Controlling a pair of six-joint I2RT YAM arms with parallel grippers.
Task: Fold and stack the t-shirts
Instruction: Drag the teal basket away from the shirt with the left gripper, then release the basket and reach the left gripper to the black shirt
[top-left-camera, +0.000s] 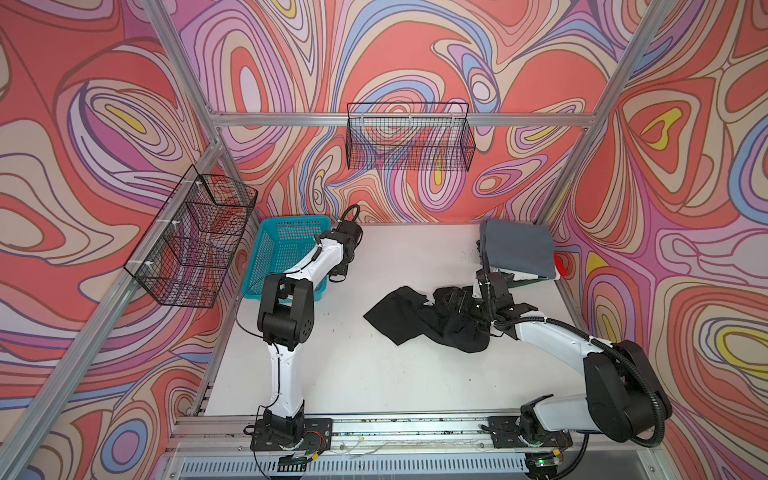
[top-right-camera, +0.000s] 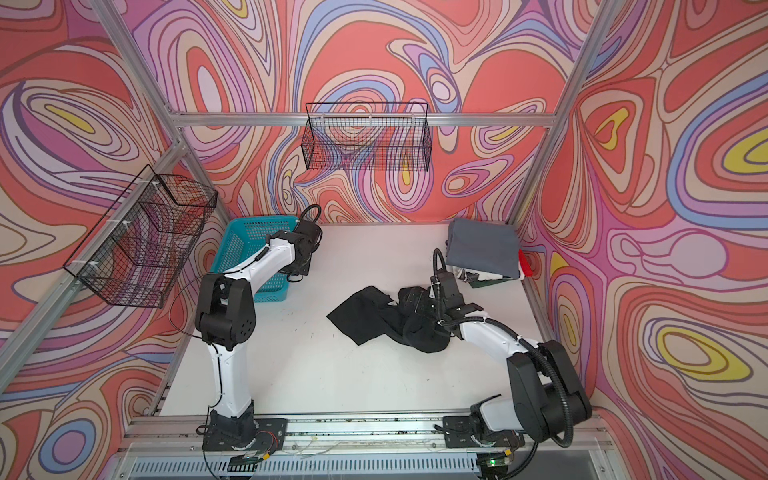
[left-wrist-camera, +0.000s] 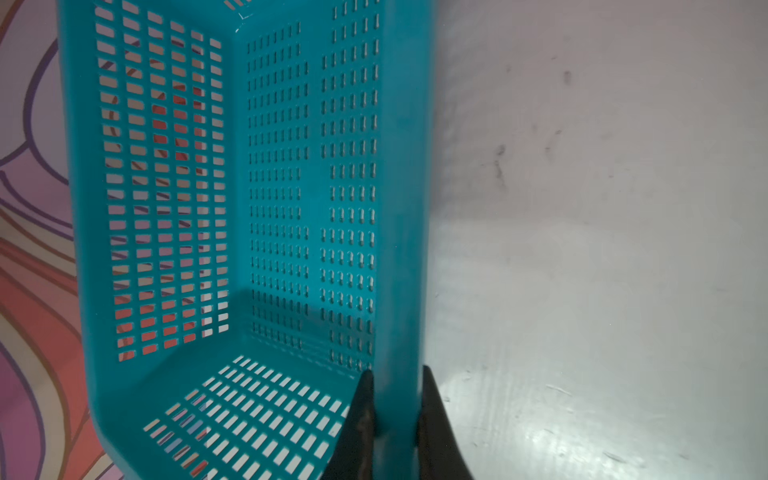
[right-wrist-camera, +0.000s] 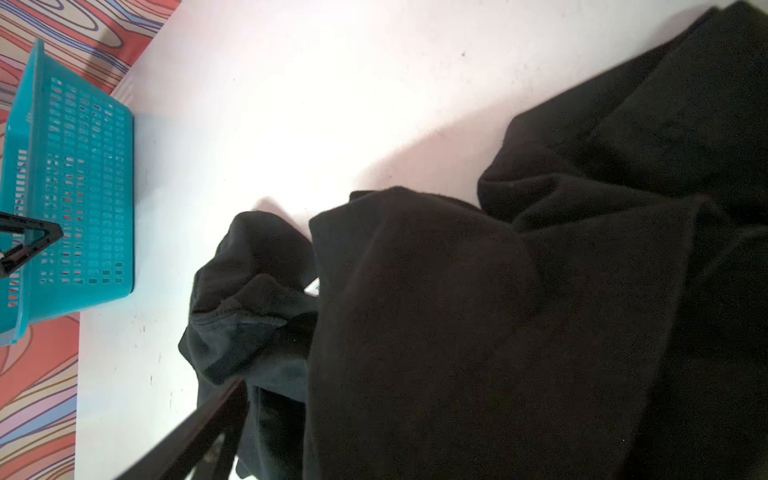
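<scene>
One crumpled black cloth t-shirt left unfolded; slate-grey-topped folded stack done. Left gripper clamped on turquoise perforated plastic basket; right gripper jaws apart.

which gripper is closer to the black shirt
Right. The right gripper hangs open directly over the crumpled black shirt. The left gripper is far across the table, closed on the rim of the basket.
</scene>
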